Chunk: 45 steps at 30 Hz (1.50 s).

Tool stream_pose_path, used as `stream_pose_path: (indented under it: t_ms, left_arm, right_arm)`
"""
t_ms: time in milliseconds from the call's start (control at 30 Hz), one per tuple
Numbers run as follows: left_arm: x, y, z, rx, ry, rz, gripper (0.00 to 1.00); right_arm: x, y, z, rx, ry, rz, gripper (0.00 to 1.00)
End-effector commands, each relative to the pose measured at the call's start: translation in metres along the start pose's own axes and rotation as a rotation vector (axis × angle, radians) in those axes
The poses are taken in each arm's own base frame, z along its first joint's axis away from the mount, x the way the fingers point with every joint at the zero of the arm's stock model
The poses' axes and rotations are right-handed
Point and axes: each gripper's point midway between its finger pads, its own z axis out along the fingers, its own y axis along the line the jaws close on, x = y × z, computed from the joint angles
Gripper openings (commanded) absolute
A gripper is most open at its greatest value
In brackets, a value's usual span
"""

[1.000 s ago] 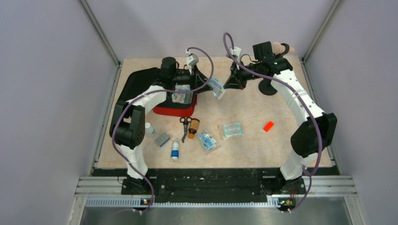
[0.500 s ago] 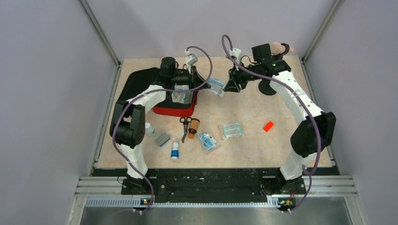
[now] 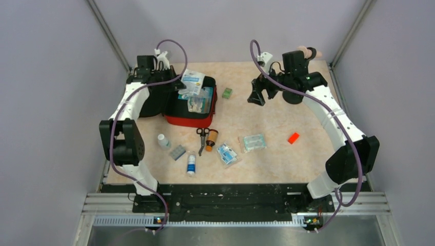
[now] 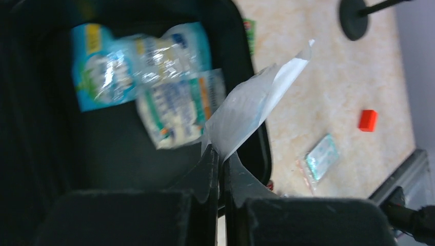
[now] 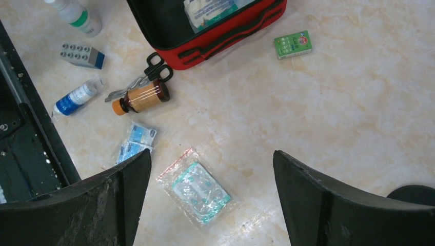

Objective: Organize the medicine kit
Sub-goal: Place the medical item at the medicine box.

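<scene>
The medicine kit (image 3: 189,122), a red soft zip pouch with black lining, lies open at about ten o'clock on the beige marbled table (image 3: 287,169). Above its cavity the left gripper (image 4: 221,160) is clenched on one edge of a thin white sachet with blue print (image 4: 256,100), probably so it can drop flat onto the foil packets (image 4: 154,97) already inside. A second ago that sachet hung between both grippers at the kit's two o'clock. Since then the left arm has swung it over the kit, and the right gripper (image 5: 210,154) stands released and empty.
</scene>
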Motion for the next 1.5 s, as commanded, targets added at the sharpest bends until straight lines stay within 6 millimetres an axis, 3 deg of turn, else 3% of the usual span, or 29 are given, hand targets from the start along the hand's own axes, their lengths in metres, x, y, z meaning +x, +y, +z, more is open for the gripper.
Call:
stream_pose_path:
  t_ms: [0, 367, 600, 667, 933, 1033, 1300, 1467]
  left_arm:
    - [0.014, 0.04, -0.039, -0.249, 0.093, -0.017, 0.0]
    - [0.045, 0.088, -0.013, -0.374, 0.217, -0.08, 0.0]
    - [0.038, 0.112, 0.0, -0.503, 0.197, -0.096, 0.0]
    - [0.042, 0.109, 0.01, -0.52, 0.209, -0.089, 0.0]
    - [0.057, 0.119, 0.021, -0.577, 0.24, -0.116, 0.0]
    - [0.056, 0.119, 0.019, -0.589, 0.237, -0.109, 0.1]
    - [0.042, 0.117, 0.002, -0.626, 0.214, -0.039, 0.24]
    - [0.037, 0.115, -0.003, -0.632, 0.203, -0.015, 0.41]
  right_arm:
    - [-0.014, 0.001, -0.005, 0.015, -0.061, -0.01, 0.87]
    - [-0.012, -0.003, 0.005, 0.0, -0.051, -0.007, 0.87]
    - [-0.006, -0.005, 0.008, 0.0, -0.038, -0.015, 0.87]
    - [-0.006, -0.005, 0.009, -0.001, -0.036, -0.013, 0.87]
    - [-0.003, -0.006, 0.01, 0.002, -0.028, -0.011, 0.87]
    - [-0.001, -0.007, 0.011, 0.001, -0.022, -0.009, 0.87]
    - [0.002, -0.008, 0.014, -0.002, -0.014, -0.008, 0.87]
    - [0.002, -0.008, 0.016, -0.008, -0.013, -0.007, 0.87]
